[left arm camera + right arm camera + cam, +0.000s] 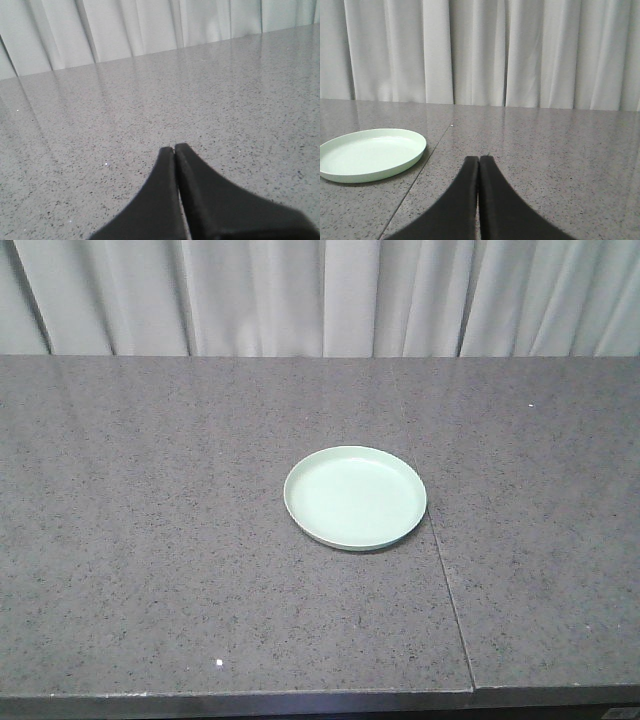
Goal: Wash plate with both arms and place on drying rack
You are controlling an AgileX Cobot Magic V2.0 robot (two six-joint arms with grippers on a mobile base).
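Left gripper (174, 148), right gripper (479, 158): 2, fingers pressed together, empty, over the countertop (150, 540). Plate (355, 497): 1, flat, midway between near and far edges, untouched. Washing and racking judged not begun; drying rack unseen. Curtain (300, 295) behind far edge.

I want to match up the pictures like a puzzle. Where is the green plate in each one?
Front view: the plate sits in the middle of the counter, just left of a seam.
Left wrist view: not in it; only the shut left gripper and counter.
Right wrist view: the plate is at lower left, left of the right gripper.
Shared landmark: the white curtain behind the counter, in all three.
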